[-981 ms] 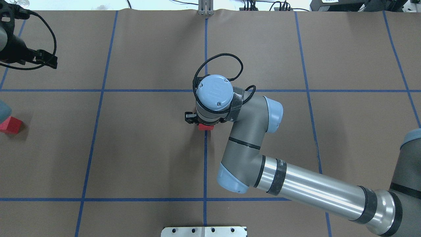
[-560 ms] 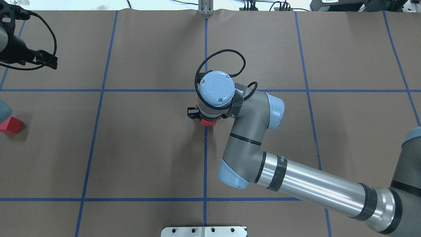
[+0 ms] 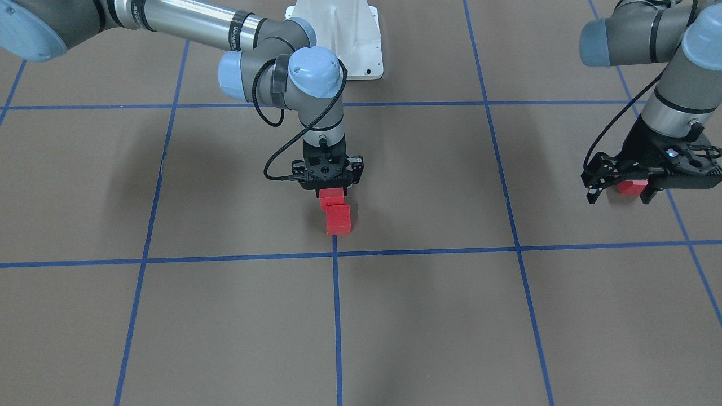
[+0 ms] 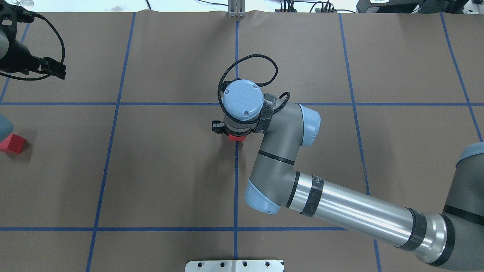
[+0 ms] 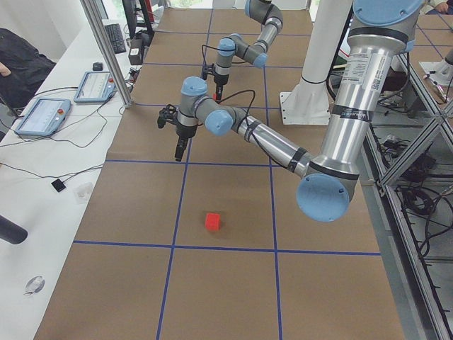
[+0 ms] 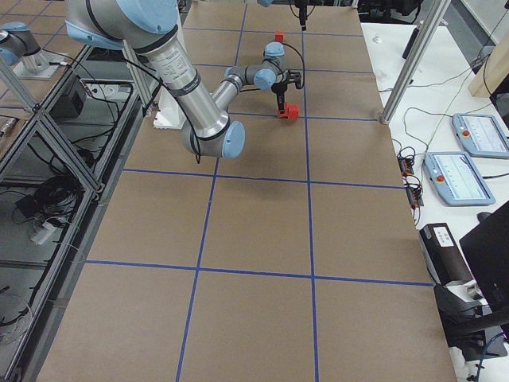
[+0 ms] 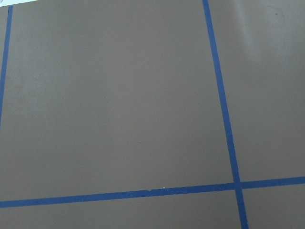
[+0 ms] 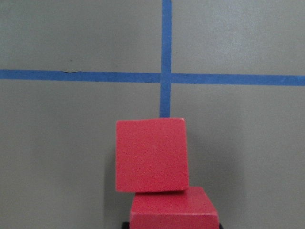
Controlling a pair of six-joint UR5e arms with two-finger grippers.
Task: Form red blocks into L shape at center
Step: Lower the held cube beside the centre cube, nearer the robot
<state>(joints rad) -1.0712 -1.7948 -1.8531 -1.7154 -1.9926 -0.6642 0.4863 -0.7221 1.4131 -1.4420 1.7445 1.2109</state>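
Note:
My right gripper point(image 3: 333, 192) is shut on a red block point(image 3: 330, 196), low over the brown surface. In the overhead view only an edge of this block point(image 4: 236, 138) shows under the wrist. A second red block point(image 3: 338, 219) rests just in front of it, on the robot's side of the center crossing point(image 3: 335, 254). The right wrist view shows the resting block point(image 8: 151, 155), the held block point(image 8: 174, 210) below it, and the crossing point(image 8: 165, 77) beyond. The third red block point(image 4: 13, 144) lies at the far left. My left gripper point(image 4: 56, 71) hangs open and empty, high and apart from it.
Blue tape lines divide the brown table point(image 4: 170, 170) into a grid. A white mounting plate point(image 4: 234, 265) sits at the near edge. My right arm's forearm point(image 4: 355, 217) stretches across the right half. The left wrist view shows only bare paper and tape point(image 7: 224, 119).
My right gripper has carried its red block a little away from the robot, toward the resting block and the crossing. The left arm and the third block have not moved.

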